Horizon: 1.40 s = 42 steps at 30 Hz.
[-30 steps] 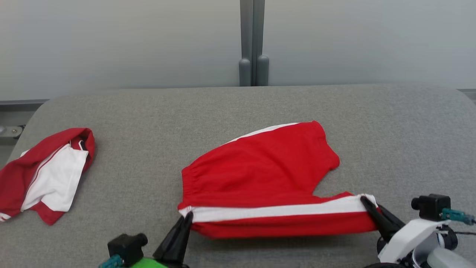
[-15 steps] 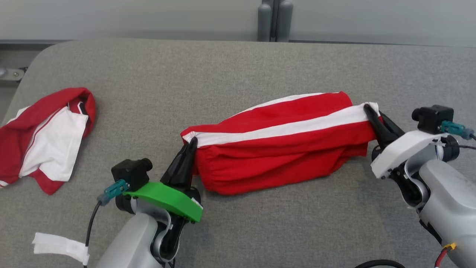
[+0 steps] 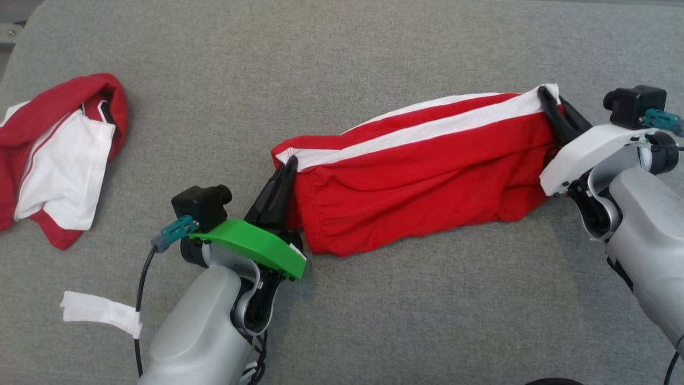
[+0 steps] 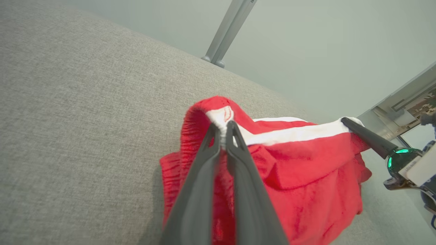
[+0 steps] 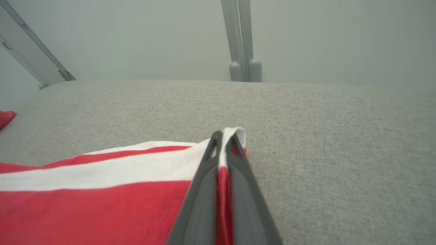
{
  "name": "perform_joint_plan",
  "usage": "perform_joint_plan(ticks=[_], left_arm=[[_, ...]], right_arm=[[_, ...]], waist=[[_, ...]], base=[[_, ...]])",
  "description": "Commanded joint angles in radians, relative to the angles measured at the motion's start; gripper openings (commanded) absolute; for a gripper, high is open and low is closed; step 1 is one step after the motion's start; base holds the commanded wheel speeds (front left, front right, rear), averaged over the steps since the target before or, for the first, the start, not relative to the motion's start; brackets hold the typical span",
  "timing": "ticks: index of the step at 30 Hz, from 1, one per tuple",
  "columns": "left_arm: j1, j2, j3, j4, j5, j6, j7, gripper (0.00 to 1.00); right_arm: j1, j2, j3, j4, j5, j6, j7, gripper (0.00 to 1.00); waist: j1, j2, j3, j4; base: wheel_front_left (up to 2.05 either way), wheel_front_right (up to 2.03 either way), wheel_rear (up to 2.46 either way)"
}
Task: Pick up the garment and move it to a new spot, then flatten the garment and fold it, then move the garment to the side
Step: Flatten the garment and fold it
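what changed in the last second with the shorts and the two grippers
The left gripper and right gripper lowered the white-striped edge of the red fabric shorts toward the grey padded table and carried it away from the robot, so the rest now bunches beneath it. The head camera also tilted down. Unchanged: both grips on that edge, and the crumpled red and white garment at the left.

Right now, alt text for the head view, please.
The red shorts, white-striped, are held stretched over the grey fabric surface: the left pincer is shut on the waistband end, the right pincer on the leg end. Another red and white garment lies crumpled at the left.
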Motion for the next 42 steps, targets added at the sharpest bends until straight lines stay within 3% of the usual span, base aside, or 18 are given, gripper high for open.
perform_joint_plan(ticks=[1,8,9,12,13,14,15,26,32,42], left_arm=[[-0.028,-0.003,0.003,0.005,0.002,0.000,-0.001,0.00],[-0.080,-0.018,0.018,0.023,0.020,0.000,-0.001,0.00],[-0.083,-0.020,0.016,0.025,0.024,0.000,0.000,0.14],[-0.091,-0.023,0.010,0.033,0.038,0.000,0.000,0.44],[-0.093,-0.023,0.011,0.035,0.044,0.000,0.000,0.70],[-0.094,-0.024,0.013,0.038,0.049,0.000,0.000,1.00],[-0.091,-0.025,0.015,0.040,0.051,0.000,0.000,1.00],[0.005,-0.018,0.110,0.043,0.167,0.001,0.000,1.00],[0.093,-0.023,0.213,-0.005,0.284,0.000,0.000,1.00],[0.229,-0.032,0.302,-0.081,0.412,0.000,0.000,1.00]], right_arm=[[-0.021,0.001,0.001,0.014,-0.009,-0.001,-0.003,0.00],[-0.081,0.014,-0.005,0.047,-0.034,-0.001,-0.003,0.00],[-0.085,0.015,-0.008,0.050,-0.037,-0.001,-0.003,0.00],[-0.089,0.023,-0.019,0.058,-0.046,-0.001,-0.003,0.00],[-0.089,0.025,-0.026,0.060,-0.050,-0.001,-0.003,0.22],[-0.086,0.028,-0.036,0.062,-0.048,-0.001,-0.003,0.76],[-0.078,0.031,-0.043,0.065,-0.052,-0.001,-0.003,1.00],[0.031,0.033,-0.152,0.028,-0.110,-0.001,-0.003,1.00],[0.140,0.063,-0.234,-0.024,-0.193,-0.001,-0.003,1.00],[0.269,0.125,-0.359,-0.064,-0.317,-0.001,-0.003,1.00]], waist=[[0.0000,0.0000,0.033,0.016],[0.0000,0.0000,0.069,0.027],[0.0000,0.0000,0.072,0.027],[0.0000,0.0000,0.075,0.027],[0.0000,0.0000,0.075,0.027],[0.0000,0.0000,0.074,0.026],[0.0000,0.0000,0.071,0.025],[0.0000,0.0000,-0.014,0.007],[0.0000,0.0000,-0.079,0.001],[0.0000,0.0000,-0.147,0.016]], base=[[0.00,0.00,0.00],[0.00,0.00,0.00],[0.00,0.00,0.00],[0.00,0.00,0.00],[0.00,0.00,0.00],[0.00,0.00,0.00],[0.00,0.00,0.00],[0.00,0.00,0.00],[0.00,0.00,0.00],[0.00,0.00,0.00]])
